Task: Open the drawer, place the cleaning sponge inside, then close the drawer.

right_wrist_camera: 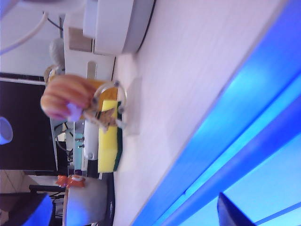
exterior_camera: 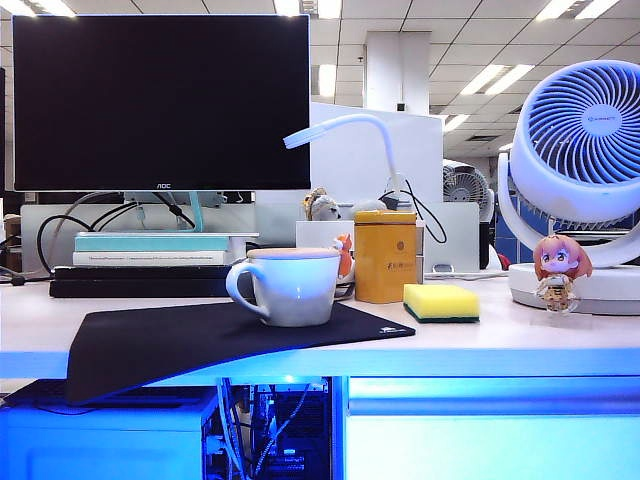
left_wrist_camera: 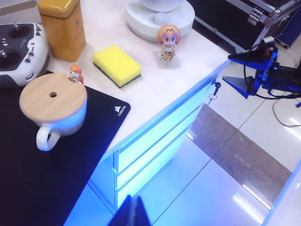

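Right wrist view shows one dark fingertip of my right end effector (right_wrist_camera: 235, 212) at the frame's corner, hanging in front of the blue-lit drawer (right_wrist_camera: 263, 155) face, about level with the counter (right_wrist_camera: 188, 70) edge. Its jaws stand spread wide, holding nothing. My left end effector (left_wrist_camera: 132, 213) shows only as a dark tip over the floor (left_wrist_camera: 225, 155) out in front of the drawer; its jaws are together.

Room to move is generous in front of the cabinet: bare floor tiles lie beyond the drawer front (left_wrist_camera: 155, 141), which sits flush and closed under the counter lip.

On the counter, close to the front edge, a small figurine (right_wrist_camera: 70, 99) on a clear base stands nearest my right end effector, with the white fan base (right_wrist_camera: 117, 23) beside it. The cleaning sponge (right_wrist_camera: 109, 136) lies just past the figurine, yellow face up, green layer below, untouched. In the exterior view the cleaning sponge (exterior_camera: 441, 302) sits between the yellow tin (exterior_camera: 385, 256) and the figurine (exterior_camera: 560, 270), near the black mat (exterior_camera: 200, 340) carrying a lidded cup (exterior_camera: 288, 286). Neither end effector appears in that view.
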